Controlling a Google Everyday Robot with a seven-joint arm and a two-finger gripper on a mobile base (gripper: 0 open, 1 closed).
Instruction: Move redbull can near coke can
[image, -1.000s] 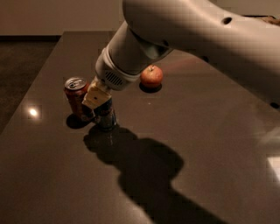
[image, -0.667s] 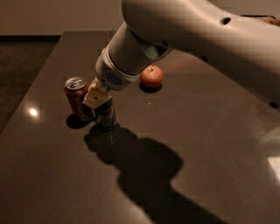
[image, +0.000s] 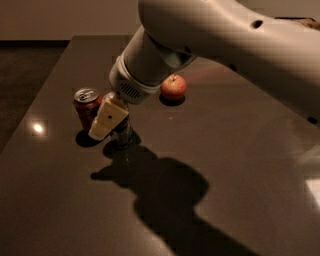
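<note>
The redbull can (image: 123, 135) stands upright on the dark table (image: 225, 165), at the left of the camera view; only its lower dark body shows. My gripper (image: 114, 120) reaches down from the big white arm and is around the can's upper part, with one cream finger (image: 106, 119) spread open at its left side and the other hidden. The coke can (image: 87, 107), red with a silver top and pull tab, stands upright just left of the redbull can, a small gap apart.
A red apple (image: 173, 87) sits behind and to the right of the cans. The table's left edge (image: 35, 107) runs close to the coke can. The arm casts a large shadow (image: 165, 190) across the table's front middle.
</note>
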